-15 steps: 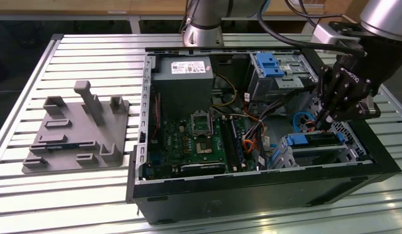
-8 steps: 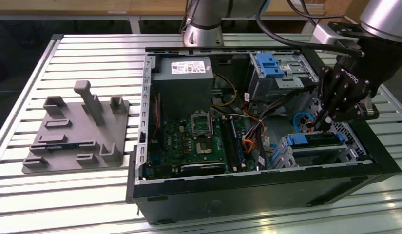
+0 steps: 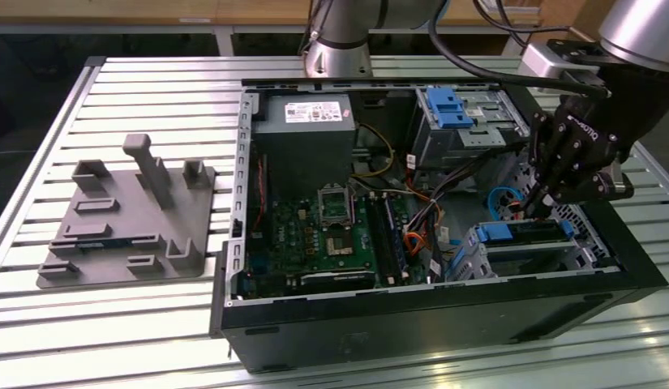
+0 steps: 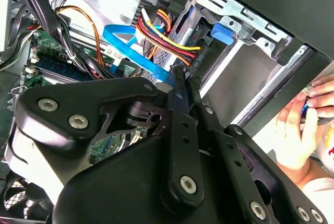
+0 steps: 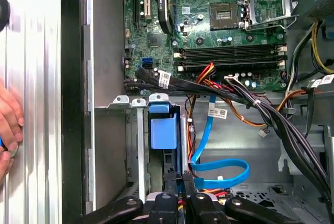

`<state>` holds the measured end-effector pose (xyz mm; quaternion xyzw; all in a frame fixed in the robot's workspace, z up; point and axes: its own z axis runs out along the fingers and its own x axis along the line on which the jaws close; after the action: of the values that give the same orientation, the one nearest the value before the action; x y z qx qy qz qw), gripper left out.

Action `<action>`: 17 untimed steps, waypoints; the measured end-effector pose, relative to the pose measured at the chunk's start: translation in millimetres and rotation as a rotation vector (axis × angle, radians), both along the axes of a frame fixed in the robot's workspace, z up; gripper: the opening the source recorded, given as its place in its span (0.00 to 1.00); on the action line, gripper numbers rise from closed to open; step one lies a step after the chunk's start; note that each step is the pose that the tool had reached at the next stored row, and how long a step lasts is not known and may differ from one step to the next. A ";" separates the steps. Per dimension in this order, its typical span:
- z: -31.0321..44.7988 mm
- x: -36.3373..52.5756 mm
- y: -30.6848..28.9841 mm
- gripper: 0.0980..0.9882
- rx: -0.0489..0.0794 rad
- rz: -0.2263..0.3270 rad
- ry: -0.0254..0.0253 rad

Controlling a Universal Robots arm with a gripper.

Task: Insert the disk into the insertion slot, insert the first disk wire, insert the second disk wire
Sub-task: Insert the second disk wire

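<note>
A: Where is the gripper [image 3: 542, 212] in the exterior view?

B: At about three o'clock from the motherboard [image 3: 323, 243], down inside the open computer case [image 3: 421, 320], its fingertips right at the rear edge of the insertion slot [image 3: 529, 251].

A: And the disk?

B: The disk [image 3: 521, 233] already sits in that silver cage; its blue carrier edge shows along the cage top. In the first wrist view the carrier's blue tab [image 5: 163, 125] stands just beyond the fingertips [image 5: 179, 178].

A: How do the jaws stand?

B: Nearly together, only a thin gap between them in both wrist views. In the second wrist view the tips [image 4: 181, 76] sit at the bundle of red, yellow and black power wires [image 4: 162, 33] and the flat blue data cable [image 4: 133, 51]. Whether they pinch a connector, I cannot tell.

A: Anything else around?

B: A second, taller drive cage with a blue clip [image 3: 451, 109] at eleven o'clock from the gripper, a grey fixture plate [image 3: 129, 219] on the slatted table [image 3: 117, 340] at nine o'clock from the case, and a person's hand [image 4: 300, 130] outside the case wall.
</note>
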<state>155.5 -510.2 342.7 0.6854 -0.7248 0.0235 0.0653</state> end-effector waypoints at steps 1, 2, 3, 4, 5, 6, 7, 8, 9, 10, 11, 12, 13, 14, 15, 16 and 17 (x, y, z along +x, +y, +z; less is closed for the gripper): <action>0.0 0.0 0.0 0.07 0.000 0.000 0.0000; 0.0 0.0 0.0 0.07 0.000 0.000 0.0000; -0.1 0.0 0.0 0.07 0.000 0.000 -0.0001; -0.4 0.0 -0.2 0.07 0.000 0.000 -0.0001; -0.9 0.0 -0.4 0.07 0.002 0.000 0.0000; -1.2 0.0 -0.9 0.07 0.009 0.000 0.0000; -1.4 0.0 -1.5 0.07 0.019 0.000 -0.0002; -1.5 0.0 -2.2 0.07 0.029 0.000 -0.0002; -1.4 0.0 -2.8 0.07 0.040 0.000 -0.0004; -1.4 0.0 -3.3 0.07 0.047 0.000 -0.0004; -1.4 0.0 -3.7 0.07 0.051 0.000 -0.0004; -1.4 0.0 -3.8 0.07 0.051 0.000 -0.0004; -1.4 0.0 -3.8 0.07 0.051 0.000 -0.0004; -1.4 0.0 -3.8 0.07 0.051 0.000 -0.0004; -1.4 0.0 -3.8 0.07 0.051 0.000 -0.0004; -1.4 0.0 -4.0 0.07 0.051 0.000 -0.0004; -1.4 0.0 -4.4 0.07 0.050 0.000 -0.0004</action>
<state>155.6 -514.6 341.3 0.6867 -0.7253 0.0053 0.0478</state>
